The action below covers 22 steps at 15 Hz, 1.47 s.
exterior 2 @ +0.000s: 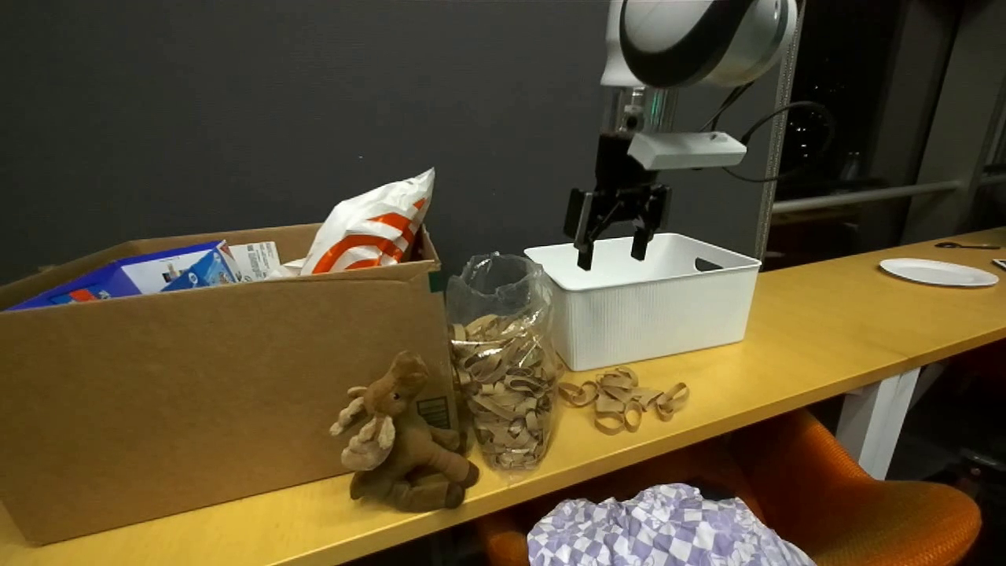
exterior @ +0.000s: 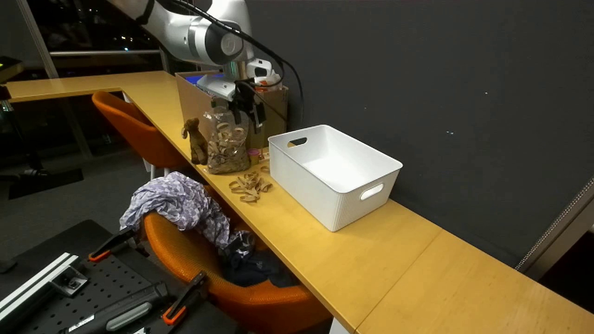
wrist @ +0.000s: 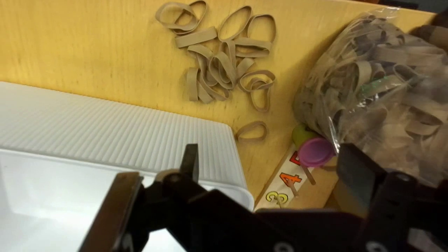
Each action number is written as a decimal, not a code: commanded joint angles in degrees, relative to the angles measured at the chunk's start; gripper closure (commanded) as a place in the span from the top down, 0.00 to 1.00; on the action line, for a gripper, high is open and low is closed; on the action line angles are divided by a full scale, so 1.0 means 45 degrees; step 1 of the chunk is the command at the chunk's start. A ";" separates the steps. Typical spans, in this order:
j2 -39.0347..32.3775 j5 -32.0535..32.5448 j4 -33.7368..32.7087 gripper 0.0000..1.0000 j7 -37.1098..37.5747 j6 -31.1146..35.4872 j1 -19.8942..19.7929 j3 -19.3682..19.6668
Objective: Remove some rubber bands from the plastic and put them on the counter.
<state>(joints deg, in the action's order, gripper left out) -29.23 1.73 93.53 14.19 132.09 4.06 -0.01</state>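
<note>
A clear plastic bag (exterior: pixel 227 150) full of tan rubber bands stands upright on the counter (exterior: pixel 343 264); it also shows in an exterior view (exterior 2: pixel 507 393) and the wrist view (wrist: pixel 378 91). A loose pile of rubber bands (exterior 2: pixel 625 401) lies on the counter beside the bag; the wrist view shows this pile (wrist: pixel 220 66) and a single band (wrist: pixel 252 131) apart from it. My gripper (exterior 2: pixel 612 253) is open and empty, pointing down above the counter near the bag and the bin. In the wrist view its fingers (wrist: pixel 271 162) are wide apart with nothing between them.
A white bin (exterior 2: pixel 660 314) stands beside the bag and pile. A full cardboard box (exterior 2: pixel 236 393) and a brown plush moose (exterior 2: pixel 409 456) stand on the bag's other side. A purple-lidded tub (wrist: pixel 316 152) and a number board (wrist: pixel 290 178) lie behind. Orange chairs (exterior: pixel 176 246) line the front edge.
</note>
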 commanded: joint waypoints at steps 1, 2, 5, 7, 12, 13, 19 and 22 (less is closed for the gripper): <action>0.1217 0.0108 0.0495 1.00 0.0235 -0.0167 0.0259 0.0139; 0.1347 0.0117 0.0446 1.00 0.0213 -0.0183 0.0279 0.0106; 0.1366 0.0119 0.0141 1.00 0.0033 -0.0100 0.0395 -0.0022; 0.1023 0.0182 -0.0260 0.74 -0.0227 0.0093 0.0497 -0.0113; 0.0101 0.0517 -0.1208 0.45 -0.0697 0.0109 0.0986 -0.0282; -0.0093 0.0617 -0.1458 0.38 -0.0793 0.0067 0.1095 -0.0307; -0.1487 0.1089 -0.3170 0.00 -0.1594 0.0044 0.1544 -0.0419; -0.2080 0.1139 -0.3912 0.00 -0.1967 -0.0080 0.1734 -0.0478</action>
<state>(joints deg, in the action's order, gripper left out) -35.26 5.88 81.04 7.35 132.56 11.42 -1.56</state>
